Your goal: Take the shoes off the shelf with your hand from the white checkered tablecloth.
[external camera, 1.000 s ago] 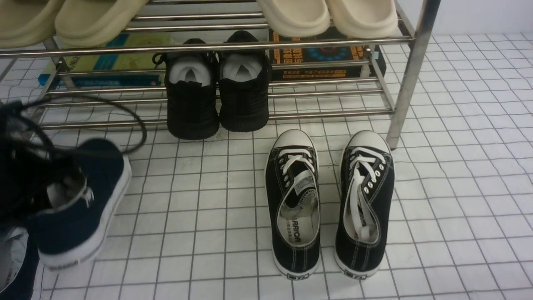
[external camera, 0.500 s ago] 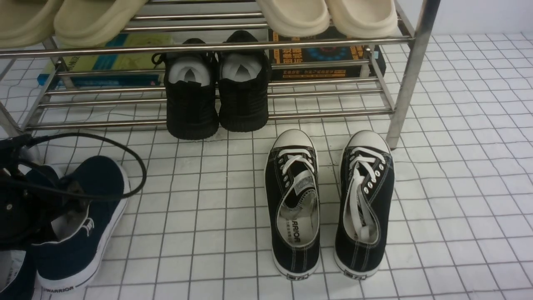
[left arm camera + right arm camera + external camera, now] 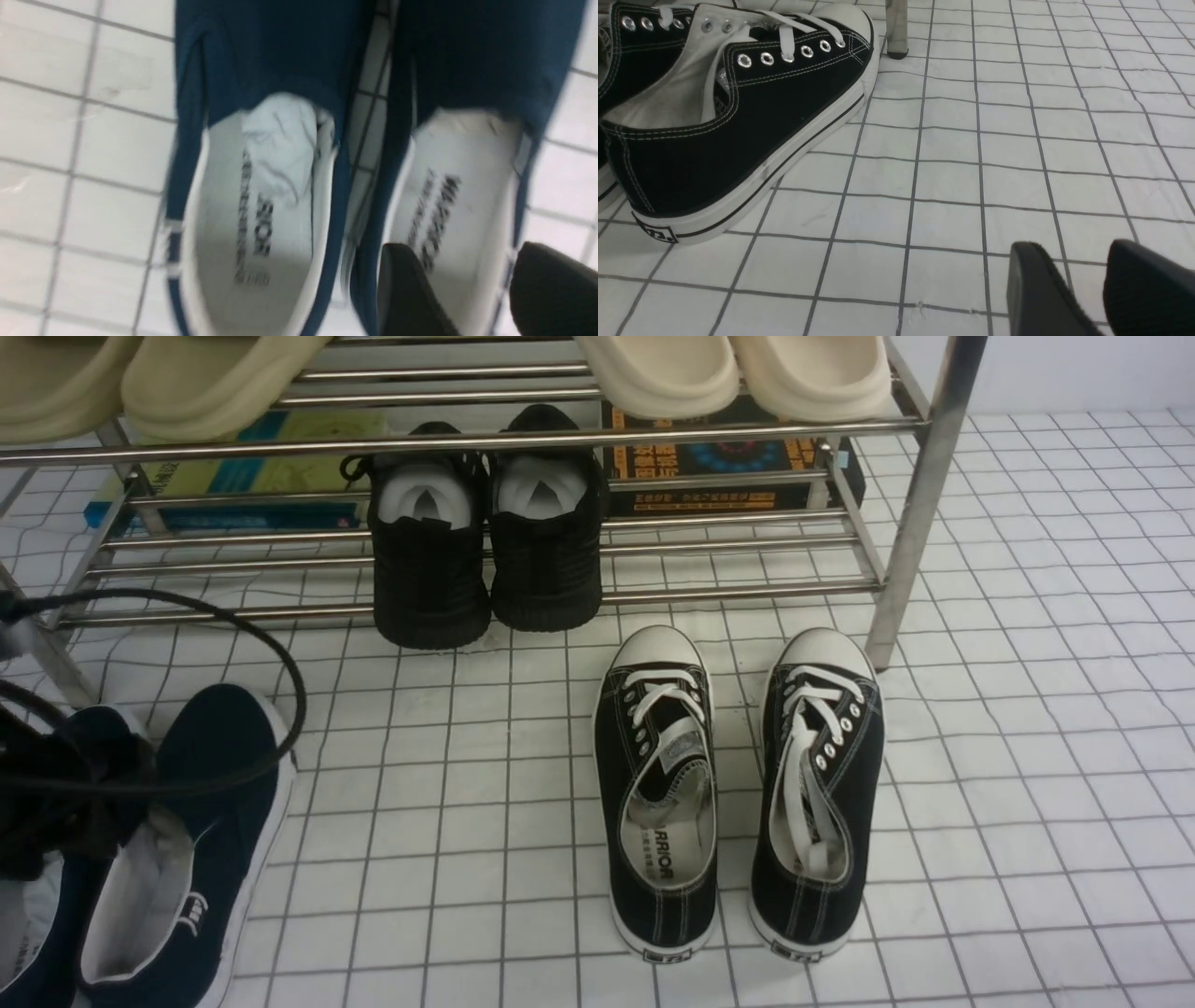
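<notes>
Navy shoes [image 3: 217, 751]: both are off the shelf [image 3: 920, 504]. They sit soles down on the cloth [image 3: 1027, 756] at the near left of the front view, side by side, toes toward the shelf and just in front of its left leg. The frame edge cuts the outer shoe.

Left tool [image 3: 465, 254]: it hangs low over the pair with its jaws parted and grips nothing. In the blurred wrist view one finger [image 3: 406, 289] hangs over the insole of one shoe and the other is outside that shoe's side wall. The wall runs between them unpinched. The neighbouring shoe has crumpled white paper in its toe. A black cable [image 3: 303, 695] loops over the pair.

Right tool [image 3: 1073, 252]: its jaws are parted with nothing between them. It hangs low over bare cloth, near the lace-ups [image 3: 803, 896] but apart from them.

Other items: the lace-ups stand as a pair on the cloth in front of the shelf's right leg, toes toward it. Black knit sneakers [image 3: 485, 569] rest on the lowest tier, heels outward. Cream slides [image 3: 738, 373] lie on the tier above. Two boxes, one teal [image 3: 243, 467] and one dark [image 3: 719, 467], lie behind the lower bars.
</notes>
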You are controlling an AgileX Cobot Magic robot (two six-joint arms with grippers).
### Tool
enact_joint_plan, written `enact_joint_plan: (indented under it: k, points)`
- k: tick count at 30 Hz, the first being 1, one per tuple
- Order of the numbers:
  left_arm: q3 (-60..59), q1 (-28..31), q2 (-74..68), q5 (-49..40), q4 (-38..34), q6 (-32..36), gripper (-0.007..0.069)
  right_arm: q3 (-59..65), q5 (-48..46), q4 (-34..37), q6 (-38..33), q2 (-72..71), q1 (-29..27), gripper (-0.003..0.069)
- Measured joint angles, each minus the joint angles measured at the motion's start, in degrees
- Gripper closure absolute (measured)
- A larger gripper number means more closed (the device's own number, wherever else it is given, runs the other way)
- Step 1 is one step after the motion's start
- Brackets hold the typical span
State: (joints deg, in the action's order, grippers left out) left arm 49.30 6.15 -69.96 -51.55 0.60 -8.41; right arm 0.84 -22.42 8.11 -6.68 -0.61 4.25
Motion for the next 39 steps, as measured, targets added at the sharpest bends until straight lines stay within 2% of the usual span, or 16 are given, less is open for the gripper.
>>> enact_joint_plan:
  k: [4,8,11,12,15,16,17,20,27,39]
  points:
    - [0.0,0.0,9.1,-7.6,-1.1,3.5,0.0395,0.0,0.0,0.0,0.0,0.0,0.0,0.042]
    - [0.0,0.0,19.4,-11.9,-4.9,8.4,0.0569,0.0,0.0,0.0,0.0,0.0,0.0,0.042]
    - [0.0,0.0,27.3,-12.6,-9.7,12.3,0.0618,0.0,0.0,0.0,0.0,0.0,0.0,0.042]
    - [0.0,0.0,27.8,-12.5,-10.2,12.5,0.0619,0.0,0.0,0.0,0.0,0.0,0.0,0.042]
    - [-0.4,0.0,37.7,-8.4,-19.6,15.3,0.0623,0.0,0.0,0.0,0.0,0.0,0.0,0.042]
    - [-0.5,0.0,38.2,-8.4,-19.6,15.3,0.0623,0.0,0.0,0.0,0.0,0.0,0.0,0.042]
    - [-1.5,0.0,41.3,-5.0,-23.1,16.2,0.0623,0.0,0.0,0.0,0.0,0.0,0.0,0.042]
    - [-4.3,0.0,46.5,0.6,-26.8,17.7,0.0623,0.0,0.0,0.0,0.0,0.0,0.0,0.042]
    - [-8.5,0.0,49.6,3.4,-27.3,18.0,0.0623,0.0,0.0,0.0,0.0,0.0,0.0,0.042]
    - [-9.4,0.0,49.6,3.4,-22.4,18.1,0.0609,0.0,0.0,0.0,0.0,0.0,0.0,0.042]
